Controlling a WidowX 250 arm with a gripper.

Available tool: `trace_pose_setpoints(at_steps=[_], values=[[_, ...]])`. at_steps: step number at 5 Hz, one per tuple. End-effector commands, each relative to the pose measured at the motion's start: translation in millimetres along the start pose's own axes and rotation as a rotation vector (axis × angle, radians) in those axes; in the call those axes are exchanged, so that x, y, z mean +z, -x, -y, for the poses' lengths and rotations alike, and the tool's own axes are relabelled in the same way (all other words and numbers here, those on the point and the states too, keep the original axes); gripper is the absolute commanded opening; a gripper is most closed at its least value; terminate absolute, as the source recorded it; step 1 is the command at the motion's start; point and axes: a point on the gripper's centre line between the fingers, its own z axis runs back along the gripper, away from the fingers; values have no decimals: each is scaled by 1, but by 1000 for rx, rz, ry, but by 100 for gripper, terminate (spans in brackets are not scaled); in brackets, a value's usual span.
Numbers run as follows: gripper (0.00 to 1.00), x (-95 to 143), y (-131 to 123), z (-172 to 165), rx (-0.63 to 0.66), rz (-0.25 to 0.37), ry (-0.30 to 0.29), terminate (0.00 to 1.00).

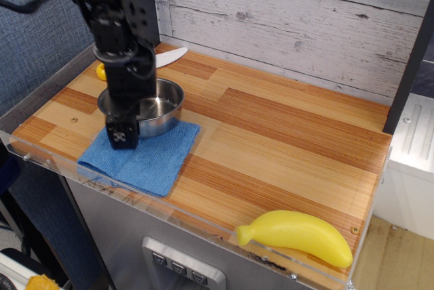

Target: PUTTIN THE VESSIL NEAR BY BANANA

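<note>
The black robot gripper (123,135), jaw opening indiscernible, is hanging over the shiny round steel saucepan (157,108) at left-centre; it should clamp the rim squarely before carrying toward the lower-right yellow plastic banana (297,234).

Vessil (161,107): polished stainless steel, mirror-bright, reflecting inside. Banana (298,234): smooth yellow plastic, showing a soft sheen. Cloth (146,156): blue woven fabric, matt, fine-textured. Table top (271,134): varnished wood in striped light and reddish planks, glinting faintly. Back wall (305,19): whitewashed, rough-grained boards. Knife (166,57): white plastic blade, smooth. Gripper (122,134): matt black casing.
</note>
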Motion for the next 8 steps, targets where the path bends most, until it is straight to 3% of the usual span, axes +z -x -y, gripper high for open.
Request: trace_pose_setpoints(at_steps=[1,5,7,8], values=[[0,4,4,-12,12,4,-51,0],[0,24,17,-18,56,38,-64,0],[0,61,30,-28,138,69,-137,0],[0,84,19,-24,144,117,-154,0]])
